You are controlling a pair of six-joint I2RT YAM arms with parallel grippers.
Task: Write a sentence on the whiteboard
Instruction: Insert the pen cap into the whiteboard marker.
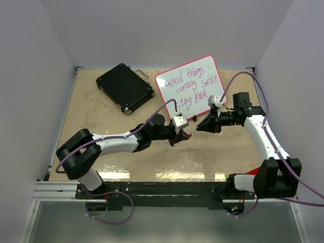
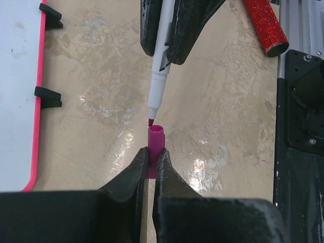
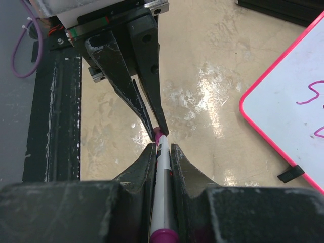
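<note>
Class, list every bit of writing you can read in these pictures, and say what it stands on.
"Good things": top line, whiteboard
"coming smile": second line, same board
"stay kind": third line, last word roughly written
Marker and case: no writing can be read

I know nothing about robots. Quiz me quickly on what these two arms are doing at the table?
1. What does the left gripper pinch? A a pink cap, B an eraser, C a sponge.
2. True or false: the whiteboard is blank.
3. Fill in: the right gripper holds the ____.
Key: 1 A. 2 False, a sentence is written on it. 3 marker.
</note>
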